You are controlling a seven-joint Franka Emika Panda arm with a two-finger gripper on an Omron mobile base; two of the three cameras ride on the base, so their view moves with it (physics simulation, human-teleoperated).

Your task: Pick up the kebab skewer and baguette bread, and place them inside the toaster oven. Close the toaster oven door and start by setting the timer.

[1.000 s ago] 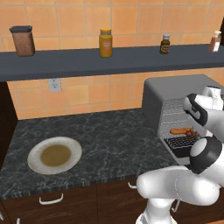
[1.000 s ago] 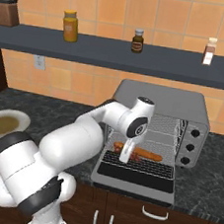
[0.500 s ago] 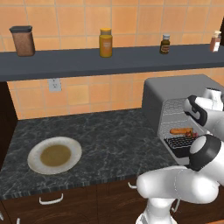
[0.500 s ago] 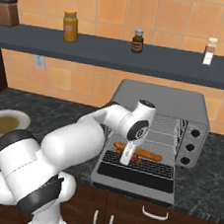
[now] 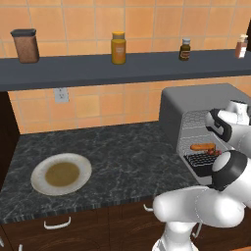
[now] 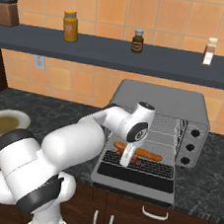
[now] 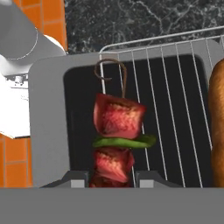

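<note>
Already the baguette [image 6: 146, 153] lies on the oven [image 6: 156, 134] rack. Beside it the end effector [image 7: 113, 177] has its fingers either side of the skewer [image 7: 116, 135], just above the wires, though grip is unclear. Release, closing the door [image 6: 135, 177] and the timer remain.

The pincer [image 7: 114, 177] grips the kebab skewer [image 7: 117, 131] over a wire rack [image 7: 175, 87], baguette bread [image 7: 217, 122] alongside.
</note>
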